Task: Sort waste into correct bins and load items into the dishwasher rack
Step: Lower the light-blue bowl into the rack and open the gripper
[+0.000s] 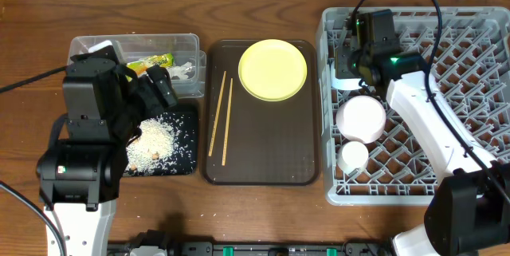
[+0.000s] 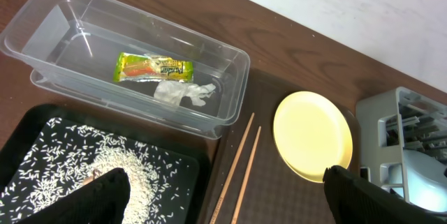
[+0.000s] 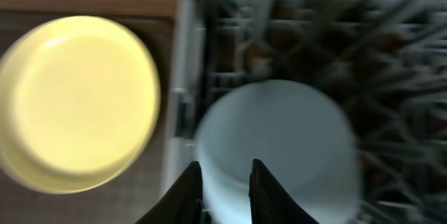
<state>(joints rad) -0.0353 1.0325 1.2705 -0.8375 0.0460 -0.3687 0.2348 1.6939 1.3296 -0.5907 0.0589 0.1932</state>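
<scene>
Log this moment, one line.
left gripper open | right gripper at light blue bowl in rack, grip unclear | wrapper, napkin in clear tub | rice in black tray | plate, chopsticks on brown tray

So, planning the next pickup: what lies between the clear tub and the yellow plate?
Two wooden chopsticks, lying side by side on the brown tray. Both the overhead and left wrist views show this.

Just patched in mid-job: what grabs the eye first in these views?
The bright yellow plate on the brown serving tray at centre, beside two chopsticks. To its right, the big grey rack holds a white bowl and cup; at left, pale rice heaps on the black tray.
</scene>
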